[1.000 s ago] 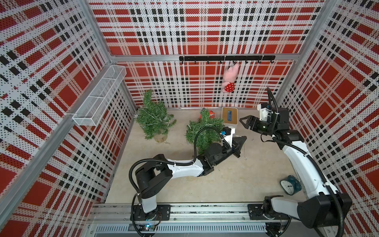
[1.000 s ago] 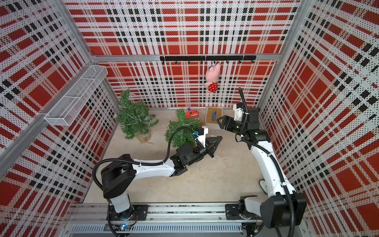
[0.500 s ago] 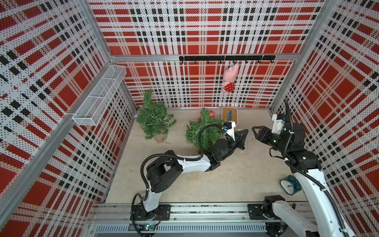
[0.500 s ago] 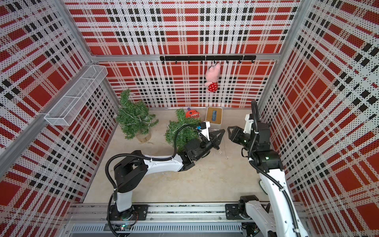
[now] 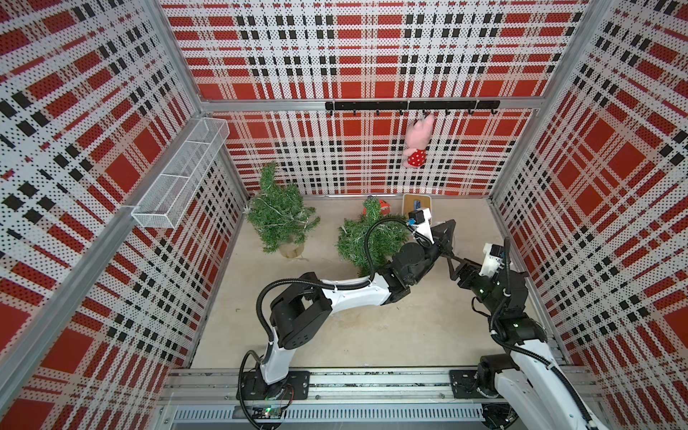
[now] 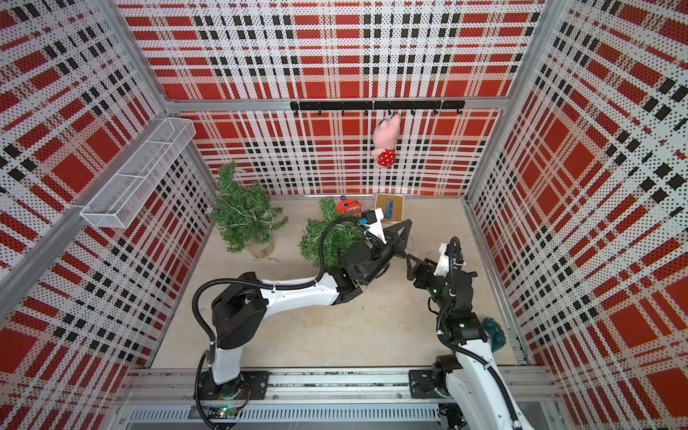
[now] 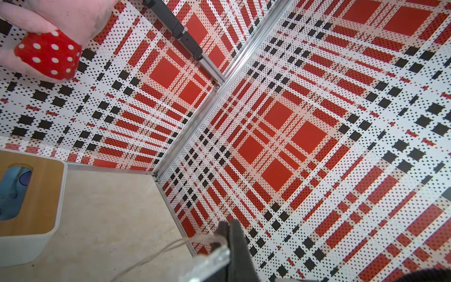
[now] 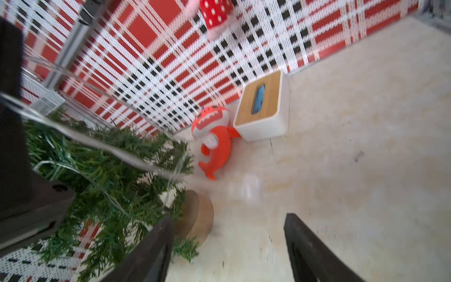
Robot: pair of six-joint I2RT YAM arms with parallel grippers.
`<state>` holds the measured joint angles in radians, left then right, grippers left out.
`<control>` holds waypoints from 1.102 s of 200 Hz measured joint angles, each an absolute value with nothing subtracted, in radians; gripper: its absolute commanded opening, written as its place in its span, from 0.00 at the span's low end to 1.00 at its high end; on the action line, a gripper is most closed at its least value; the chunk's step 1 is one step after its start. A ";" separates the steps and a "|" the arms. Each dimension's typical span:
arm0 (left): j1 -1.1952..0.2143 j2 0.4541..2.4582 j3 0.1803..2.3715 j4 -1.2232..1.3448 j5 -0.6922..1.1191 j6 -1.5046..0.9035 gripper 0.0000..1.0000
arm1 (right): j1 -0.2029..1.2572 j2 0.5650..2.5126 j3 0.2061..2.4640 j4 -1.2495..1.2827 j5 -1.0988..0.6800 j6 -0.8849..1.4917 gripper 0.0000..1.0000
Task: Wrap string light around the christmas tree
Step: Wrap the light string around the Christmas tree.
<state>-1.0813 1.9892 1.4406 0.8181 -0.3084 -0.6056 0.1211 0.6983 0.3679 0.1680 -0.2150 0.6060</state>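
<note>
**We hold the string light at the centre christmas tree, one gripper clamped and the other apart.**

In both top views a wire basket (image 5: 182,175) hangs on the wall at upper left. Right of it, left of centre, stands the left christmas tree (image 5: 279,217) with pale wire draped on it. At mid-frame we see the centre christmas tree (image 5: 366,238); the right wrist view shows strands of the string light (image 8: 97,144) lying across its branches. Just right of that tree is our left gripper (image 7: 227,225), jaws pressed together on the thin wire, which trails toward the lower left of the left wrist view. Just beside it, lower right, is our right gripper (image 8: 228,219), jaws apart above the floor (image 8: 353,158). Behind them, by the back wall, a shark toy (image 8: 214,141) touches a tissue box (image 8: 262,107). Above, a pink plush (image 5: 417,145) hangs from the hook rail (image 5: 372,106).
</note>
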 measured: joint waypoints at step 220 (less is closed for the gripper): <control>-1.114 1.776 1.349 0.593 -0.272 -0.525 0.83 | 0.225 1.188 0.722 0.579 -0.040 0.427 0.00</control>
